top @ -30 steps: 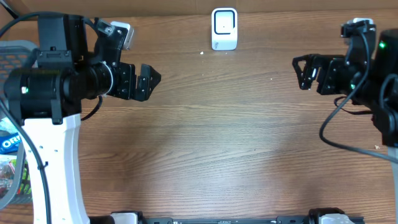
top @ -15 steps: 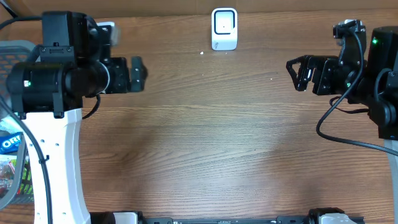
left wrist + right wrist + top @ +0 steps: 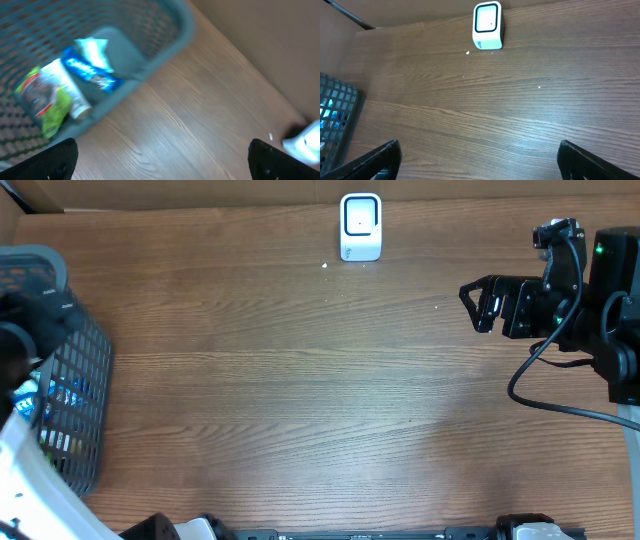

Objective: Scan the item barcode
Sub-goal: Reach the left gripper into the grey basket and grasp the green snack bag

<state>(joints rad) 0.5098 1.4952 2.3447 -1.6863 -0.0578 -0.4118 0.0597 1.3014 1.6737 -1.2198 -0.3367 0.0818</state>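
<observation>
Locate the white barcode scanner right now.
Overhead view: the white scanner stands at the far edge of the table, roughly centred. The basket is far off at the left edge; the right gripper hovers nearer, on the right.

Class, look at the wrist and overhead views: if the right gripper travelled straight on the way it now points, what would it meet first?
Probably the bare table: the right gripper points leftward across it, missing the scanner. Depth is unclear.

Wood-grain table [image 3: 300,400] against a tan wall [image 3: 260,40]
</observation>
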